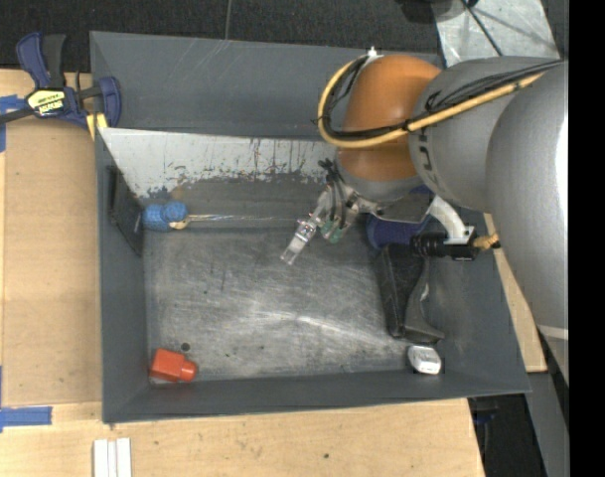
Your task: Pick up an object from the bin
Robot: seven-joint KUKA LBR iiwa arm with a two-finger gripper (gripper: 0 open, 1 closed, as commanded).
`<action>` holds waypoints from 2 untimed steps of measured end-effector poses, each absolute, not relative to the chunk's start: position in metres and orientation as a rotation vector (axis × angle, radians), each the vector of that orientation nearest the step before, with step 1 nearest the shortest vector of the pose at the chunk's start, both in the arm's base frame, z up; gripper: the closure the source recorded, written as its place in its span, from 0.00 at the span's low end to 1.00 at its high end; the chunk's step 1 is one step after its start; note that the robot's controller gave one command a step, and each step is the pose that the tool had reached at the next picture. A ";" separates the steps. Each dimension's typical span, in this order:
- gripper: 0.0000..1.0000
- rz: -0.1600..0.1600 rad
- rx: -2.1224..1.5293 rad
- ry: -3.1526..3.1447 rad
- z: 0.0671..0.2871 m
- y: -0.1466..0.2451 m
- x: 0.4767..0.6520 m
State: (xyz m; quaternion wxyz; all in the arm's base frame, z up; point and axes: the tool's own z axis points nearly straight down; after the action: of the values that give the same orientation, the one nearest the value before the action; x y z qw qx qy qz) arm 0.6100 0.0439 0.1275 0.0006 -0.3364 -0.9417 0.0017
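Claw (pixel 304 237) hung over bare bin (pixel 282 306) floor close to the far wall, approx mid; I couldn't tell if it was released or clenched. Nearest item: dark blue obj (pixel 389 233) just to its right. Blue piece (pixel 165 215) sat at far-left corner, orange block (pixel 173 367) near-left, white-grey lump (pixel 424 360) near-right.

In the bin (pixel 232 78), a small block (pixel 172 367) is seen in the near-left corner and a stubby cylinder (pixel 164 215) at the far left. A wedge (pixel 406 291) is laid along the right side, a rounded lump (pixel 424 360) just before it; the claw (pixel 296 246) is positioned between cylinder and wedge.
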 end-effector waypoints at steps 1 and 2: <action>0.00 -0.001 -1.542 -2.733 0.153 0.130 0.525; 0.00 0.005 -1.574 -2.725 0.124 0.053 0.581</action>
State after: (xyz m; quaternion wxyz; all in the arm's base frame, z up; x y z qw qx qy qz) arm 0.5814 0.0534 0.1244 -0.0026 -0.5000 -0.8660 0.0017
